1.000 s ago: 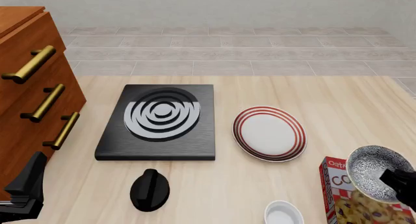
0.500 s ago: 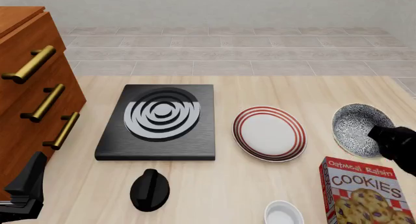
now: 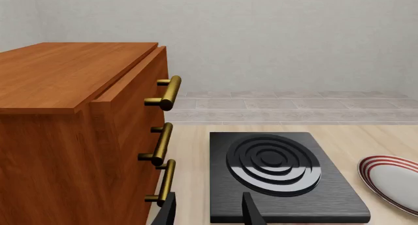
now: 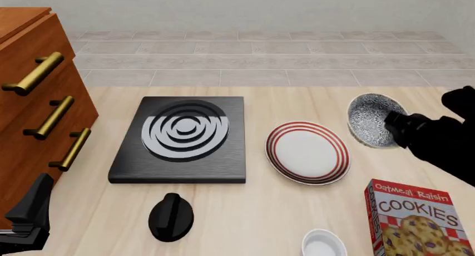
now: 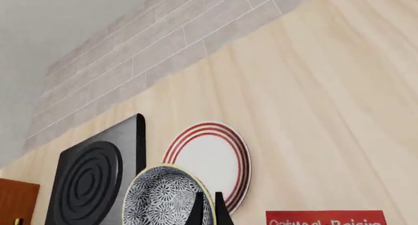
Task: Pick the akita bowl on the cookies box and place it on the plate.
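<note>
The right tool pinches the speckled bowl by its rim, tilted in the air just beside the plate, while the left tool hangs spread.

Right black arm comes in from right edge in front view, raised off light wood table, wrist angled toward centre. Right gripper closed down on rim of speckled black-and-white akita bowl, bowl tipped on its side in the air; right wrist view shows thin black fingers pinching that rim. Left gripper parked low at near-left corner, fingers parted, nothing between them.
</note>
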